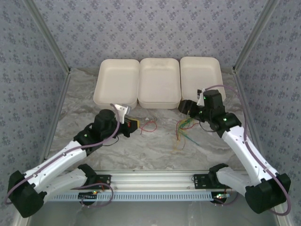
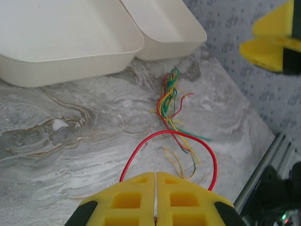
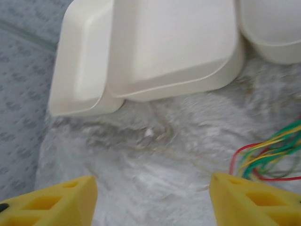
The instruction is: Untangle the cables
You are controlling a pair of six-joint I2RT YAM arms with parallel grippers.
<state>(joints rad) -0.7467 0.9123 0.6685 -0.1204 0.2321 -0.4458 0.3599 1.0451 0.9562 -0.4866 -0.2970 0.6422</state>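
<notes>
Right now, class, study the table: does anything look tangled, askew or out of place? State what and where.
Yes. The cables lie in a snarled red, green and yellow bundle on the table, before the trays. One red cable loops apart, its ends vanishing under the shut left end effector.

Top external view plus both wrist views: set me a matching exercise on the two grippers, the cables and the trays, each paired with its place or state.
Things:
1. left gripper
2. right gripper
3. cable bundle
4. white trays

Places or states:
A. in a row at the far edge of the table
B. jaws wide apart, nothing between them
C. shut, with the red cable looping out from its tips
D. lying loose on the table between the two arms

Pairs: 1-C, 2-B, 3-D, 4-A
</notes>
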